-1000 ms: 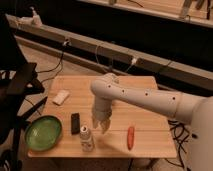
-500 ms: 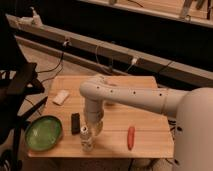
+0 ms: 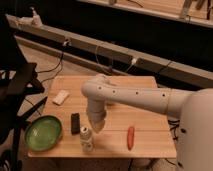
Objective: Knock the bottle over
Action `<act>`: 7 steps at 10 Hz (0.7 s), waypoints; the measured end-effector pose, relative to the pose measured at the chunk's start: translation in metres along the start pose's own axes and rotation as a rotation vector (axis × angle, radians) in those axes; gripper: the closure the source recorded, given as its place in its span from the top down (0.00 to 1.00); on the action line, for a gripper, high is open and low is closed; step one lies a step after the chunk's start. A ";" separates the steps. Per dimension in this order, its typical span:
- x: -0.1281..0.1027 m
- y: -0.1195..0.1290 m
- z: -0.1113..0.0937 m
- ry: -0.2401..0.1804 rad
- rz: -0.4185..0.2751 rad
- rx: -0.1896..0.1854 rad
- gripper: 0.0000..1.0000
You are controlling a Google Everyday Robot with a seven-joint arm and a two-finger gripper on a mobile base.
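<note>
Standing near the table's (image 3: pixel 150 142) front edge, the bottle (image 3: pixel 86 139) is upright — gripper (image 3: pixel 96 126) just beside it, grip unclear; black block (image 3: pixel 75 122), green bowl (image 3: pixel 43 133), red pepper (image 3: pixel 130 137) around. No readable label.

white arm bent downward, pincer (image 3: pixel 96 126) low

Gripper (image 3: pixel 96 126) low over the table (image 3: pixel 150 142), just right of and above the bottle (image 3: pixel 86 139), with almost no gap between. Bottle upright near the front edge. Hemmed on the left: black block (image 3: pixel 75 123) just behind-left, green bowl (image 3: pixel 43 133) further left. Open wood to the right as far as the red stick (image 3: pixel 130 137). Forearm (image 3: pixel 131 96) slanting across the middle, barring the way from behind. White pad (image 3: pixel 61 97) well apart at back left. Bare wood along the back right.
</note>
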 end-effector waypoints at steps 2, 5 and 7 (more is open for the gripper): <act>0.019 0.022 -0.003 -0.001 0.051 -0.008 0.18; 0.022 0.051 -0.003 -0.066 0.065 -0.009 0.18; 0.005 0.062 0.002 -0.116 0.027 -0.015 0.18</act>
